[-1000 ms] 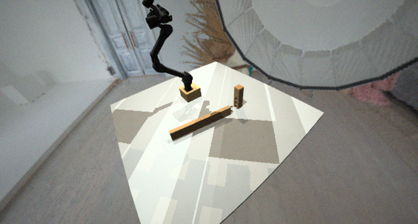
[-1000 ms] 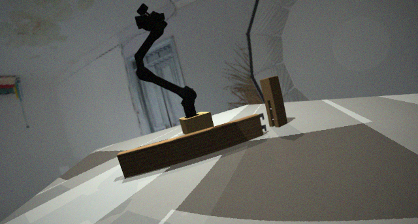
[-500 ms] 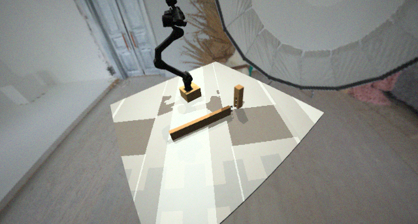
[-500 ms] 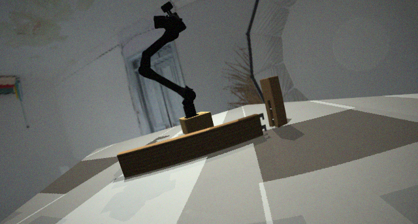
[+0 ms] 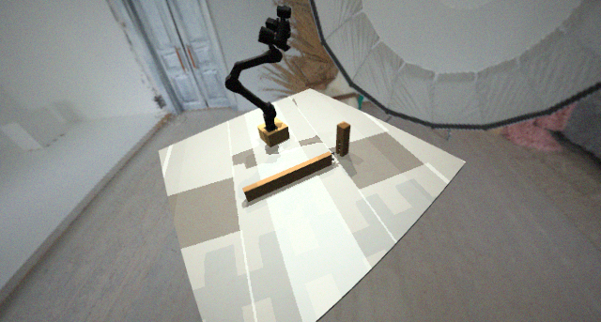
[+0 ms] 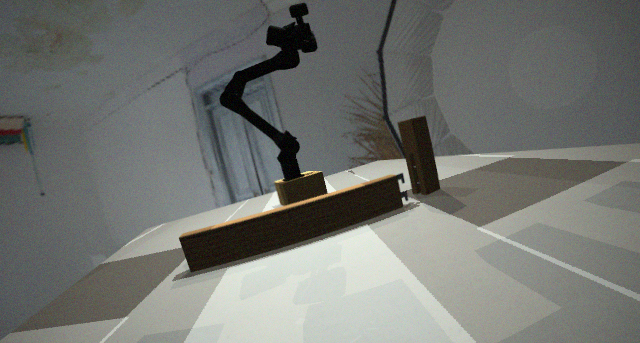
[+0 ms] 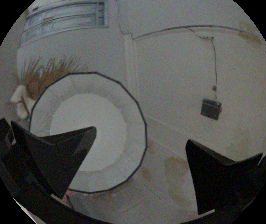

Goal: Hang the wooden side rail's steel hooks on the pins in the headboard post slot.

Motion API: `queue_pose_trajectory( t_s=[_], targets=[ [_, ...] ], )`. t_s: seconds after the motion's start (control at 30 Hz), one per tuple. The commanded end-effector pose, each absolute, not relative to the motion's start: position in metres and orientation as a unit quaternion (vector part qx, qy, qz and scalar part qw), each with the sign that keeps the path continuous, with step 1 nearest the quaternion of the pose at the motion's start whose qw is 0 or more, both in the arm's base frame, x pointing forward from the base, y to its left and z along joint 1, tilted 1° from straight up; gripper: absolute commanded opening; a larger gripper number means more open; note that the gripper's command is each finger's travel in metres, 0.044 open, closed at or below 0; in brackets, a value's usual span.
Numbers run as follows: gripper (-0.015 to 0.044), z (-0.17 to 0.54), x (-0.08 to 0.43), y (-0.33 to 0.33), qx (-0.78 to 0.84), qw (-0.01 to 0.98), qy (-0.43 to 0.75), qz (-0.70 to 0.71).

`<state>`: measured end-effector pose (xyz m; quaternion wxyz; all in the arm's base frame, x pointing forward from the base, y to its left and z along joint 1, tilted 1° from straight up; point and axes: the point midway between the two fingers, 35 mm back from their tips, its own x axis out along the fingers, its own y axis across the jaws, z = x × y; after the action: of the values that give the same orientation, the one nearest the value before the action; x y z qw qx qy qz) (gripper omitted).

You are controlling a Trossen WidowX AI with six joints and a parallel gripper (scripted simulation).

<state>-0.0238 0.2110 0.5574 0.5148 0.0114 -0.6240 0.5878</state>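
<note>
The wooden side rail [image 5: 288, 176] [image 6: 295, 222] lies along its length on the table [image 5: 211, 275] [image 6: 350, 303]. Two dark steel hooks, an upper hook [image 6: 401, 177] and a lower hook [image 6: 405, 196], stick out of its right end toward the headboard post. The post [image 5: 343, 140] [image 6: 423, 155] stands upright just beyond them, with a visible gap between hooks and post. Its slot faces the rail; the pins inside are too small to make out clearly. My gripper [image 7: 142, 139] is open and empty, high above the table, far from rail and post. The wrist view shows neither of them.
The arm rises from a wooden base block [image 5: 273, 135] [image 6: 302, 189] behind the rail. The post stands to the right of this block. Beyond the table are walls, a door [image 5: 183, 54] and a large round panel [image 7: 89, 132].
</note>
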Motion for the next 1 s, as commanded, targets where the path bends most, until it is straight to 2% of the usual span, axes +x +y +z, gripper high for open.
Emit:
queue_pose_trajectory(
  t_s=[0.0,0.47,0.97],
  targets=[
    [0.044,0.535,0.003,0.24,0.009,0.559,-0.573,0.599],
    [0.044,0.431,0.106,0.305,-0.001,0.709,-0.384,0.592],
    [0.044,0.297,0.203,0.306,0.0,0.841,-0.178,0.51]
  ],
)
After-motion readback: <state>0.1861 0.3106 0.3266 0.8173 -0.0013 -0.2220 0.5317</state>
